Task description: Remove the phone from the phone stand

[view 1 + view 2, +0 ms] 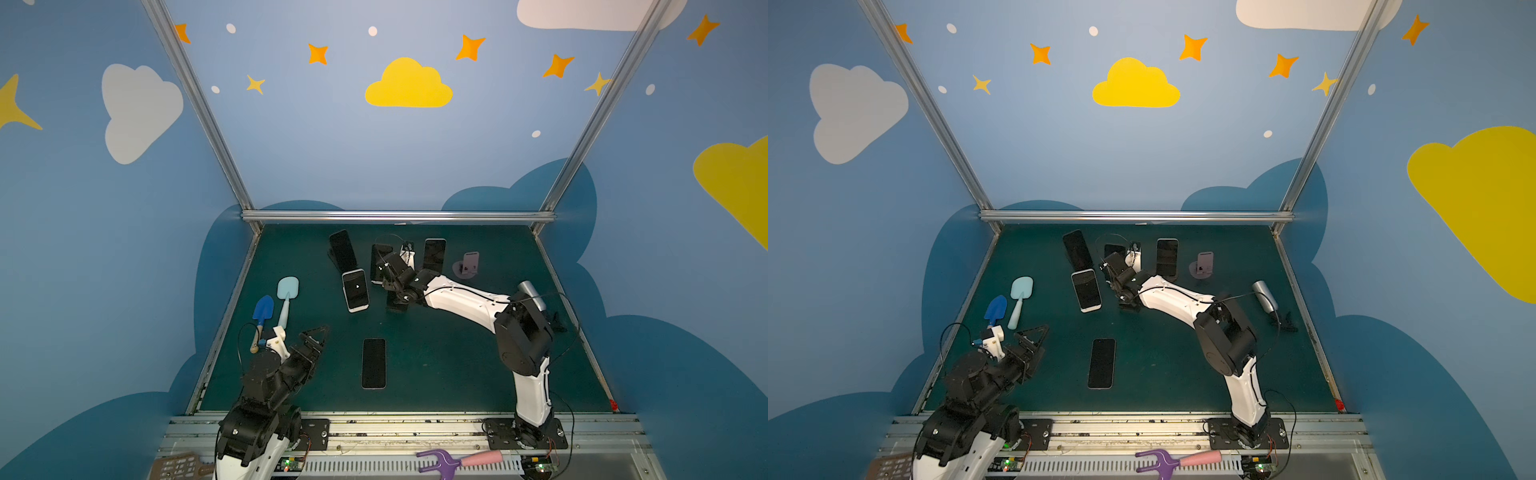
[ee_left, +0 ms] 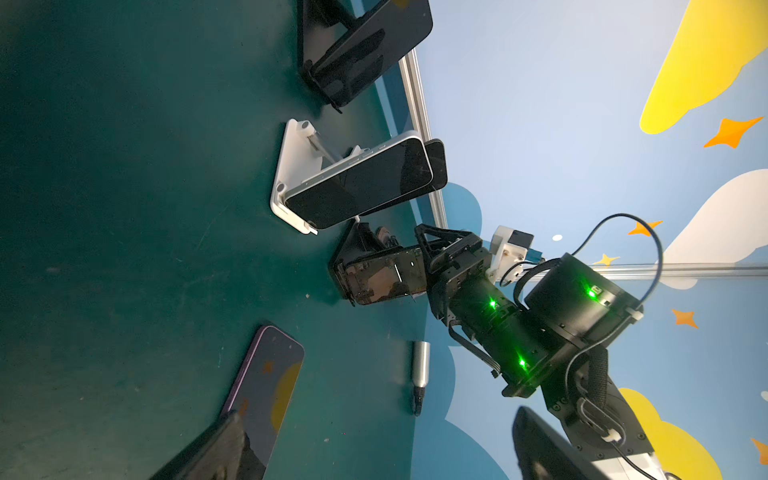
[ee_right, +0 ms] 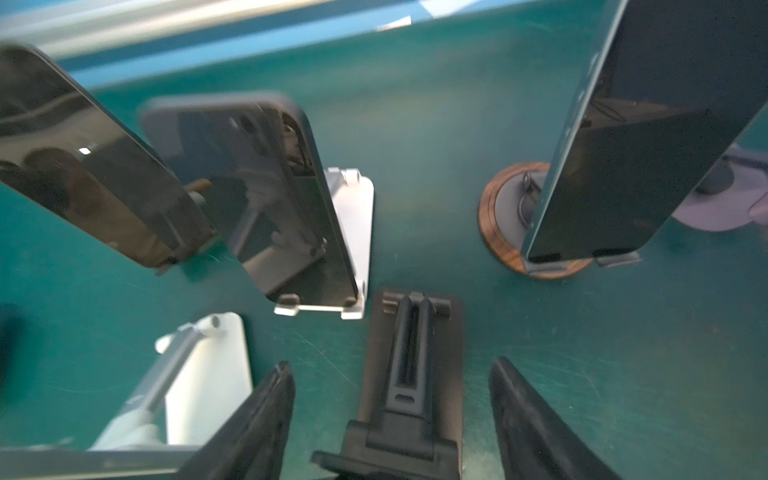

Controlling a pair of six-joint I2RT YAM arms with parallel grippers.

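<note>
At the far left, the left gripper [image 1: 318,338] hangs low near its own base, jaws wide apart and empty. It is well clear of the crowd of stands, so I expect little trouble from that side. The risk begins with the white-edged phone [image 1: 355,290] on its white stand [image 2: 291,166], just left of the target. A lift that drifts sideways, or a wrist that rolls as it rises, could clip it. Next along is the phone [image 2: 382,278] the task wants — it leans on the black stand [image 3: 411,340] mid-table, its top end at the right gripper [image 3: 390,365]. Those jaws stand part-way apart. Whether the pads actually press the phone I cannot tell, since the wrist view shows only the stand's back between the fingers. A light hold could let the glossy phone slip out and drop. A pull toward the back wall rather than upward could drag or tip the stand. Behind it another phone [image 3: 286,199] and, to the right, one on a round wooden base [image 3: 498,245] stand near enough to be struck by a long sweep. The right arm reaches from the front right across the middle — forearm stretched low and leftward, wrist pitched down over the stand.
</note>
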